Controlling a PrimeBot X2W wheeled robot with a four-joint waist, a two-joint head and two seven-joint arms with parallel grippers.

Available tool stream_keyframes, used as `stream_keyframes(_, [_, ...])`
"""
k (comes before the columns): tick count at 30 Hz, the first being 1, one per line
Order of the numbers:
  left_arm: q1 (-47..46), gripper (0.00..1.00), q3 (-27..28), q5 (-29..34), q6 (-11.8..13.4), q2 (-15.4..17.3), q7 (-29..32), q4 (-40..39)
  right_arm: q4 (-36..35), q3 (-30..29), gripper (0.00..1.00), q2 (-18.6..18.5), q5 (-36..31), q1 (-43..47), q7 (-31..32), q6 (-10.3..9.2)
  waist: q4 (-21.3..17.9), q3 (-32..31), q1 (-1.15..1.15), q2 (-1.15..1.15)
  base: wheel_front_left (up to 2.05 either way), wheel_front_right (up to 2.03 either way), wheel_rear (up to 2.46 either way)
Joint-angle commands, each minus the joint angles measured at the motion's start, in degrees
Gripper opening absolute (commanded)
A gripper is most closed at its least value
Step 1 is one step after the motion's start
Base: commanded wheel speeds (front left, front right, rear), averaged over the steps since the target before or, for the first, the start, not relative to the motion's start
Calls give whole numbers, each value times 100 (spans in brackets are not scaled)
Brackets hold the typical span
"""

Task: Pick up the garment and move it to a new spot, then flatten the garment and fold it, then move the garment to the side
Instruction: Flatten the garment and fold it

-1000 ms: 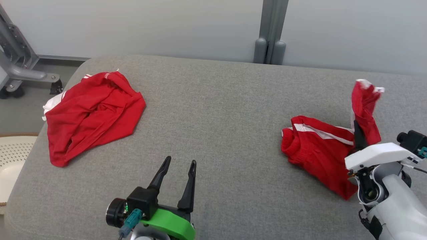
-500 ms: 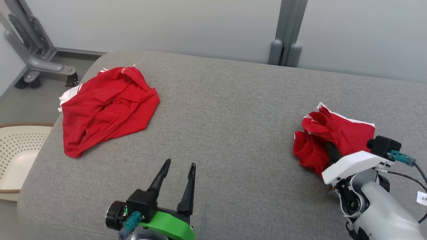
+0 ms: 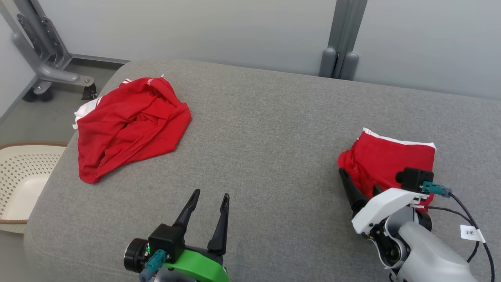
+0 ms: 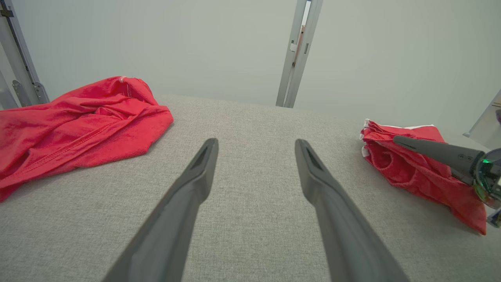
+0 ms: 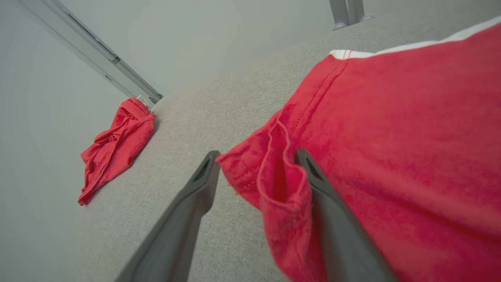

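Garment (image 3: 395, 160) on cushion (image 3: 266, 117): grey upholstered cushion spans nearly the whole head view. The red folded packet lies on it at mid-right of the frame, with white trim along its upper edge.
Second red garment (image 3: 129, 125): larger, crumpled, unfolded heap at upper left of the cushion, well apart from the folded one.
Basket (image 3: 19, 172): pale, perforated, off the cushion at the left edge of the frame.
Right gripper (image 3: 357, 179): low at lower right, fingers spread apart, nothing clamped. Its wrist view shows a loose hem fold of the garment lying between the fingers and touching the inner face of one. The other finger stands over bare cushion.
Left gripper (image 3: 211, 193): bottom centre, fingers apart, empty, over bare cushion, well apart from both garments.
Key relation: garment lies up and to the right of the right gripper's tips in the head view, with its lower-left corner at the fingers. The trimmed edge runs left to right across the frame. The wrist hides the lower part, so the long axis is uncertain. Right arm is far nearer than left.
Stage (judged): fold looks done, packet set at the right side, grip off.
Next (judged): right arm should back out toward the lower right. The hem fold resting on the finger may drag and spoil the fold.
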Motion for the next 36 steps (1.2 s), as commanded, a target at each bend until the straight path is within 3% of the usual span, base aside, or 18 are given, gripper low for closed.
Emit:
stream_keyframes(1, [76, 100, 14, 5, 23, 20, -2, -3, 2, 120, 100, 27, 50, -56, -7, 0, -20, -8, 0, 0, 0, 0, 0])
stream_keyframes(13, [97, 100, 63, 1, 7, 21, -1, 36, -323, 1132, 100, 208, 675, 52, 786, 0, -282, -98, 0, 0, 0, 0, 0])
stream_keyframes(17, [99, 100, 144, -29, 1, 20, -1, -1, -544, 1351, 100, 33, 480, -104, 480, 0, -493, -135, 0, 0, 0, 0, 0])
stream_keyframes(22, [-4, 100, 268, -80, 32, 19, -1, -275, -761, 1183, 100, -387, 100, -176, -18, 0, -827, -183, 0, 0, 0, 0, 0])
stream_keyframes(25, [-55, 100, 357, -126, 48, 20, -1, -497, -815, 844, 100, -609, -493, -105, -119, 0, -1042, -204, 0, 0, 0, 0, 0])
stream_keyframes(29, [-92, 100, 465, -129, 88, 20, -1, -788, -1342, -305, 100, -734, -1618, 362, -118, 0, -1328, -186, 0, 0, 0, 0, 0])
stream_keyframes(36, [10, 100, 574, -81, 191, 20, -1, -945, -2671, -2086, 100, -265, -3238, 1448, -120, 0, -1680, -142, 0, 0, 0, 0, 0])
